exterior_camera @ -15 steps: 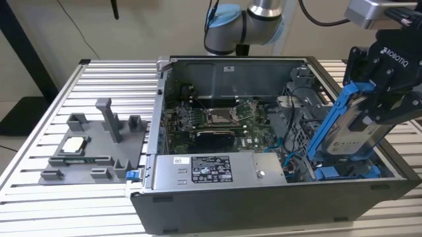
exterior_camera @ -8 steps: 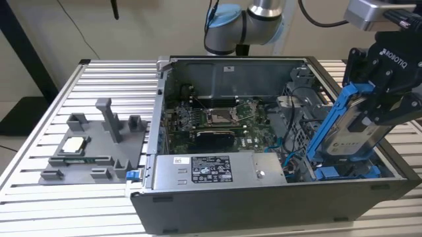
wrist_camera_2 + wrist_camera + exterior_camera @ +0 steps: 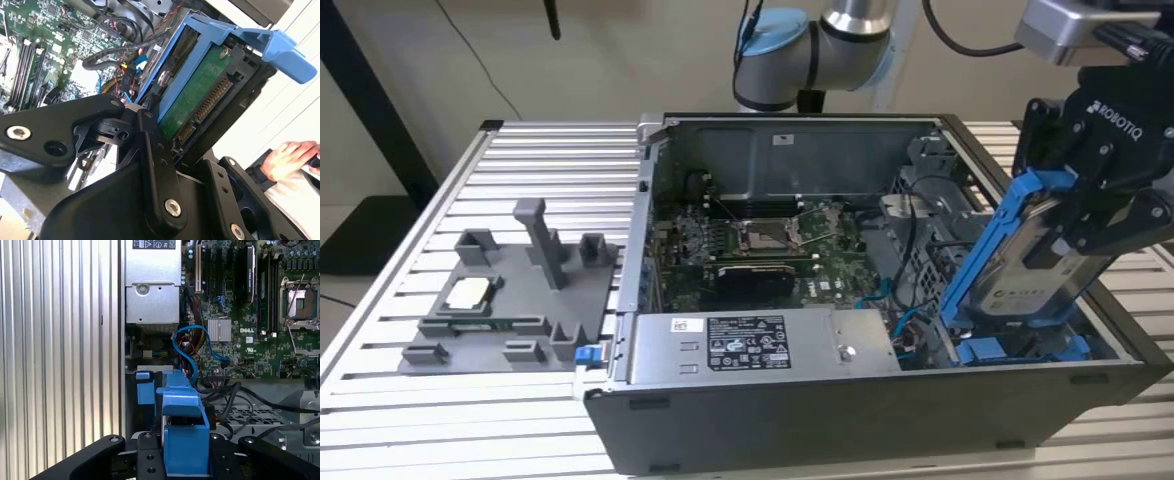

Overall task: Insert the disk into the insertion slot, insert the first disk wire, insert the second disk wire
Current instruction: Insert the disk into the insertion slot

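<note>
Above PC case (image 3: 827, 425), gripper (image 3: 1083, 232) clamps disk (image 3: 1027, 270) (tilted, btm end inside)

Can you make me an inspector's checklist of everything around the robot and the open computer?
Surface: ribbed metal table carrying an open computer case.
Job's things: the disk in its blue carrier, tilted, lower end down inside the case at the exterior view's right; how deep it sits cannot be told.
Clutter: grey holder tray with a small pale part on it, beside the case.
Grippers: gripper shut on the disk.
Cables: blue cables and black cables loose by the motherboard.
Surroundings: a person's hand nearby; plain wall behind.
</note>
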`<state>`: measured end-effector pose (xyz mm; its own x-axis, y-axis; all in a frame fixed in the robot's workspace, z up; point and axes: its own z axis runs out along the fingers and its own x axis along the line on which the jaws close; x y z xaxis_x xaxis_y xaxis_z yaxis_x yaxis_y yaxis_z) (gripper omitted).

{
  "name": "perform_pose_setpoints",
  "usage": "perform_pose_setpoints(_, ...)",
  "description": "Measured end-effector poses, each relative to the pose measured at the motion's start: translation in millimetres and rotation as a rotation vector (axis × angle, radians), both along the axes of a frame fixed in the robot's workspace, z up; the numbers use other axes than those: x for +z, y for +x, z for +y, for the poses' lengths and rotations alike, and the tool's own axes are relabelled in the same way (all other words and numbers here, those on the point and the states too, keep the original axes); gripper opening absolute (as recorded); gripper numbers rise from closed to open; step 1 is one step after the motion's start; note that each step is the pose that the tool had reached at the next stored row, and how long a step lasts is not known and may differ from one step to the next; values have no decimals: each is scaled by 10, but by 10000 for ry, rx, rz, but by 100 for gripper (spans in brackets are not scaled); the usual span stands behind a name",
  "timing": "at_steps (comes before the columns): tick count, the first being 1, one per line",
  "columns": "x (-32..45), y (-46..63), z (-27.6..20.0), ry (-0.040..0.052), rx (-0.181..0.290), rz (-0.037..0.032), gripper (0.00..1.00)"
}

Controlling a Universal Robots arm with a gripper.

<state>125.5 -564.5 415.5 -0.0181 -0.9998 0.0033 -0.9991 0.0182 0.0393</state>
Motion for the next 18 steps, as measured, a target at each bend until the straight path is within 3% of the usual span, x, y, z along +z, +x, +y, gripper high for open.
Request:
perform_pose_setpoints(12,-44,37,-5,1,0,3,33)
perform_pose_setpoints(18,-28,59,-13,4,-2,78,33)
